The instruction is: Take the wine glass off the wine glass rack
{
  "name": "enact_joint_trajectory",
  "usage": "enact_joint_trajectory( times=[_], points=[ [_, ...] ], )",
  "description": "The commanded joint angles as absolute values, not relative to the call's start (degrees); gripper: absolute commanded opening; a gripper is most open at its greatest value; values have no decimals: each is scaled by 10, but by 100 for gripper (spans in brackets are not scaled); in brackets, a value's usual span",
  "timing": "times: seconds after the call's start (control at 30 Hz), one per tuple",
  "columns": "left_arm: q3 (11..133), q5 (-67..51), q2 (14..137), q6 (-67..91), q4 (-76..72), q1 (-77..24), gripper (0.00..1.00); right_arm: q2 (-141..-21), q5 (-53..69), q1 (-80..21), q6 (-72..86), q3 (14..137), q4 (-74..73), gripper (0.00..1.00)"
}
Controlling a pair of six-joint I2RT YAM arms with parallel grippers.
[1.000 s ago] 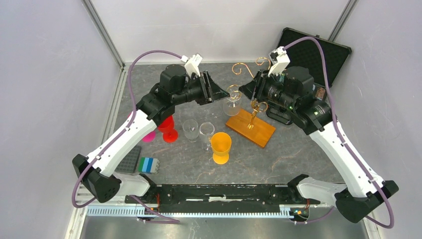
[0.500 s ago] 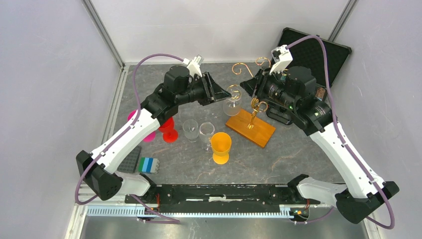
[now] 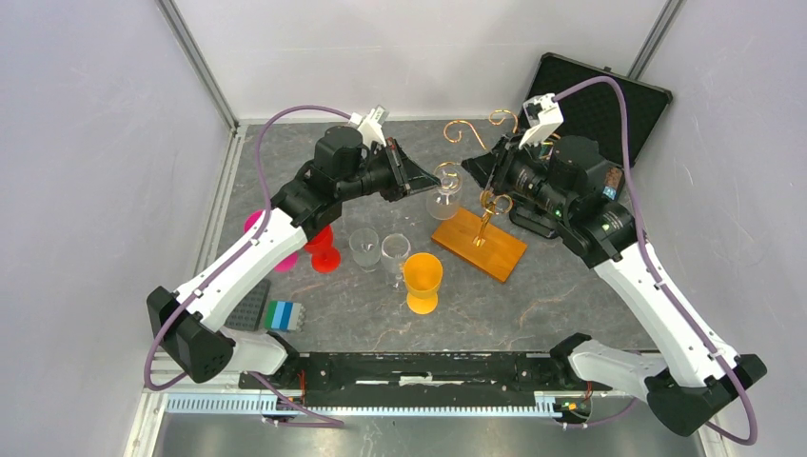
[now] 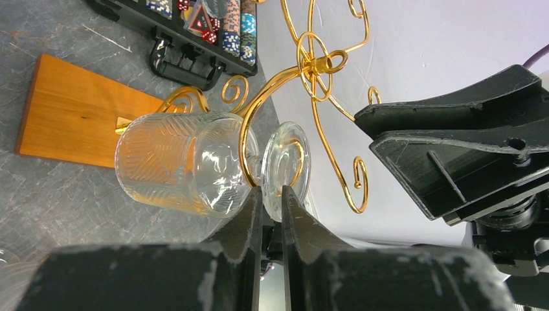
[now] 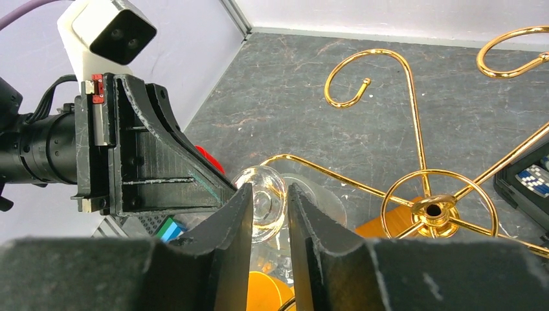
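I am pinching my left gripper [image 4: 270,192] on the rim of the glass's foot, whose thin edge the fingers can close around. The glass is hanging bowl-down from one curled arm of the rack [image 4: 322,63], its foot resting on top of the gold wire and its bowl hanging above the wooden base [image 4: 78,110]. The fingers are drawn almost together with the edge of the foot between them, so I am judging the grip as made, though the contact itself is hidden. My right gripper [image 5: 270,191] is hovering beside the rack's hub with its fingers parted only a little and nothing in them. I am reading it as a guard in case the rack tips. The wire is cradling the stem, so the next move is likely calling for a slide out along the arm's open end – not a straight pull.
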State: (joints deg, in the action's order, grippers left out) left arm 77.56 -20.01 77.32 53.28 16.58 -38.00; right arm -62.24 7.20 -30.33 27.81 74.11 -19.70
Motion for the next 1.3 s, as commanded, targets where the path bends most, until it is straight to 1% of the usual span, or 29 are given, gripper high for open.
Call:
enact_joint_trajectory(
  times=[0.0, 0.3, 0.47, 0.6, 0.7, 0.93, 1.03, 1.27],
  points=[
    [774, -212, 766, 557, 134, -382, 14, -608, 66, -305, 287, 725, -159, 31],
    [757, -236, 765, 620, 93, -381, 18, -625, 87, -305, 284, 720, -163, 29],
    [746, -228, 768, 639, 77, -381, 26, -634, 98, -305, 281, 722, -166, 33],
    [735, -211, 772, 655, 71, -381, 30, -635, 97, -305, 281, 722, -165, 33],
    [724, -195, 773, 672, 68, -381, 35, -636, 95, -305, 282, 719, -162, 33],
    [699, -163, 769, 713, 53, -381, 37, -641, 91, -305, 280, 717, -164, 33],
    [696, -151, 770, 720, 54, -382, 40, -642, 90, -305, 280, 714, -165, 33],
    [698, -143, 782, 731, 49, -387, 40, -645, 93, -305, 279, 710, -170, 33]
  ],
)
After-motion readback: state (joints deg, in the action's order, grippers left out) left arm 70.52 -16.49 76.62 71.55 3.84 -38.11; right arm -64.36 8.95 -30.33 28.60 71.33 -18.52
